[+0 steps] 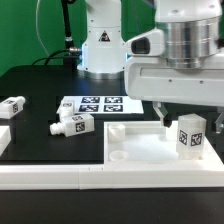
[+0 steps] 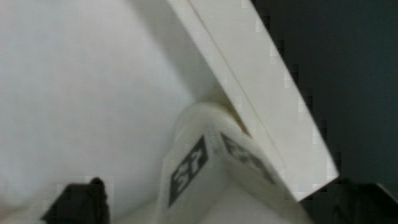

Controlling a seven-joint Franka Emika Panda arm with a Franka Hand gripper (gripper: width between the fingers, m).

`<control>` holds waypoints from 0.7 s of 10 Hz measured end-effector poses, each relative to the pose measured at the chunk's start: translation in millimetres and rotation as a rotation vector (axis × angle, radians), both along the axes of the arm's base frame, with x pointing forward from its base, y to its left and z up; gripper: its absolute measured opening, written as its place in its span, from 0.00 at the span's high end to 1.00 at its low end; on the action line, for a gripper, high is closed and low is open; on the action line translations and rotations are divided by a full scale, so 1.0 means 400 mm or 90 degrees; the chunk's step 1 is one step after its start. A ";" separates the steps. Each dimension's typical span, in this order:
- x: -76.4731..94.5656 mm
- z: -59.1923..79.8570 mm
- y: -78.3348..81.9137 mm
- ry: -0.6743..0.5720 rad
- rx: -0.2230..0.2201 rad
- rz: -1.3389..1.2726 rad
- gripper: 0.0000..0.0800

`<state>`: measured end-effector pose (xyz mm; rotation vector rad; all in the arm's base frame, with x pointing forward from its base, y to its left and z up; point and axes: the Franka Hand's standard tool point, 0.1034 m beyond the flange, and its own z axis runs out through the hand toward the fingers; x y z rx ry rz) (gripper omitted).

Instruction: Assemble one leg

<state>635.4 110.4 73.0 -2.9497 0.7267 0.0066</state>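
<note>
One leg (image 1: pixel 190 135) stands upright with a tag on its face, in the near corner of the white square panel (image 1: pixel 135 150) on the exterior view's right. My gripper (image 1: pixel 184 112) is right above it, with the fingers down on either side of its top. In the wrist view the leg (image 2: pixel 217 165) lies between the two dark fingertips (image 2: pixel 80 203), next to the panel's raised rim (image 2: pixel 249 80). A gap shows between the leg and the fingers, so the gripper (image 2: pixel 217 206) is open around it. Three more legs (image 1: pixel 74 124) (image 1: pixel 12 107) lie on the black table.
The marker board (image 1: pixel 100 104) lies behind the panel, in front of the robot's base (image 1: pixel 100 45). A long white bar (image 1: pixel 60 180) runs along the table's front edge. The panel has a round hole (image 1: pixel 118 158) near its front left corner.
</note>
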 end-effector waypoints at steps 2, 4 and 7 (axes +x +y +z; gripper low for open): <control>0.001 0.000 -0.004 -0.009 -0.002 0.091 0.19; 0.011 0.004 -0.003 -0.040 -0.038 0.336 0.19; 0.011 0.003 -0.007 -0.041 -0.037 0.346 0.22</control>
